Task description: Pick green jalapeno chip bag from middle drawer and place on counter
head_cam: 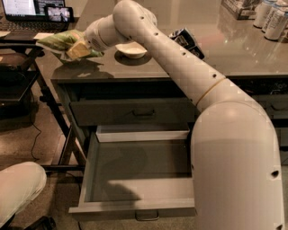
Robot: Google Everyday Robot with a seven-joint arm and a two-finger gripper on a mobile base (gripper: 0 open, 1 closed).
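Grey counter (234, 58) bearing white bowl (131, 49), black-and-white snack bag (186, 40), cans (269, 15); gripper (75, 50) above its front corner.

Only one camera here. It sits high up by the arm's (234, 148) shoulder, looking down and forward along it, so the arm hogs the right foreground. The open middle drawer (135, 166) is close below and the desk (243, 49) runs across the top. The gripper (78, 49), letting go of the green jalapeno chip bag (56, 40), is upper left over the desk's corner.

Dim warm overhead light. Pale glare on glossy counter (245, 51); gripper (78, 48), releasing green jalapeno chip bag (55, 40) above counter's left corner, throws dark shadow below. Arm shadow crosses middle drawer (135, 164) floor. Laptop screen (19, 6) blown out.
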